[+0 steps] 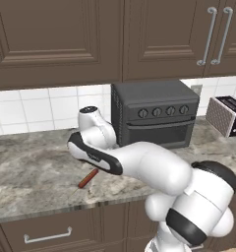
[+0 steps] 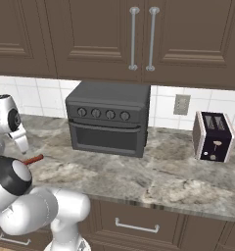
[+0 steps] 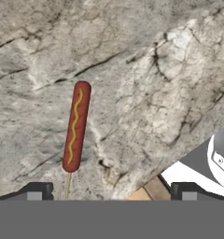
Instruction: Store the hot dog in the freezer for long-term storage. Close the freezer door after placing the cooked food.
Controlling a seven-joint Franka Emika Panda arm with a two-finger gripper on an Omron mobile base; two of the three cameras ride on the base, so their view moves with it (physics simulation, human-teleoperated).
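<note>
The hot dog (image 3: 76, 126) is a slender reddish-brown sausage with a wavy yellow line along it and a thin stick at one end. It lies flat on the grey marble counter (image 3: 156, 70). My gripper (image 3: 113, 191) hovers over it, open and holding nothing. In the hand view the sausage sits left of centre, just beyond the left fingertip (image 3: 38, 190). From the base views the hot dog (image 1: 88, 178) (image 2: 34, 159) rests near the counter's front edge, partly behind my arm. The freezer and the freezer door are out of view.
A dark toaster oven (image 1: 154, 115) (image 2: 109, 117) stands at the back of the counter (image 1: 31, 172). A toaster (image 1: 228, 115) (image 2: 213, 136) is further right. Brown wall cabinets (image 2: 139, 34) hang above and a drawer (image 1: 46, 236) sits below the counter edge.
</note>
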